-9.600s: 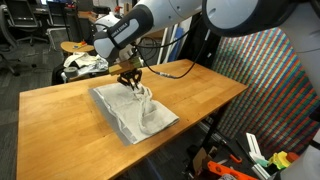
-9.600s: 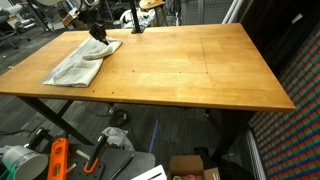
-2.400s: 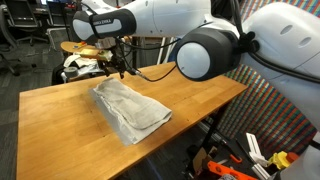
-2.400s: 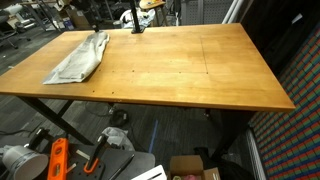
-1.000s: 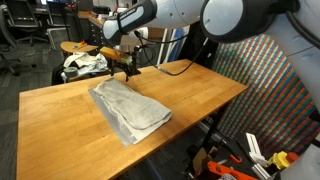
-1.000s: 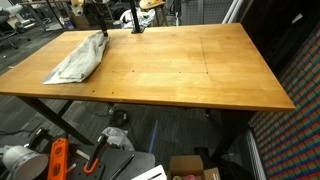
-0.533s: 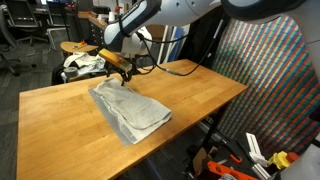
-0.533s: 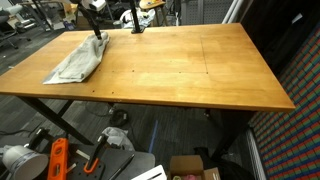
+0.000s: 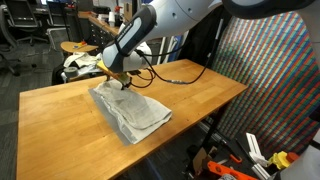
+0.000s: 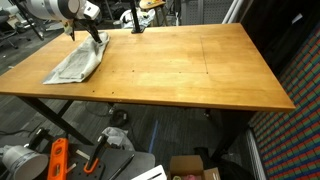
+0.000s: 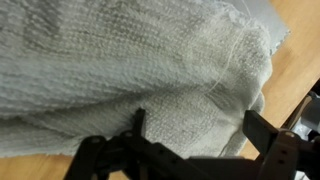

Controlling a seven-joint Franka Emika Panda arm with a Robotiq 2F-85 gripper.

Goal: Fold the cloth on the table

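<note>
Claw (image 9: 119, 84) open, now about same height vs prev, just above folded cloth (image 9: 138, 112)

Even, fairly bright indoor light falls from above in both exterior views. The table (image 10: 200, 75) looks warm and evenly lit, with a pale sheen across its far part, while the floor (image 10: 150, 150) beneath it lies dim. The cloth (image 9: 130, 112) casts only a thin, soft shadow along its near edge. The arm (image 9: 230, 15), close to the camera, looks soft and out of focus. All the pictures are small and coarse. In the wrist view the cloth is mid-grey, well exposed and its weave visible, and the gripper (image 11: 195, 125) at the bottom is a dark, underexposed silhouette.
</note>
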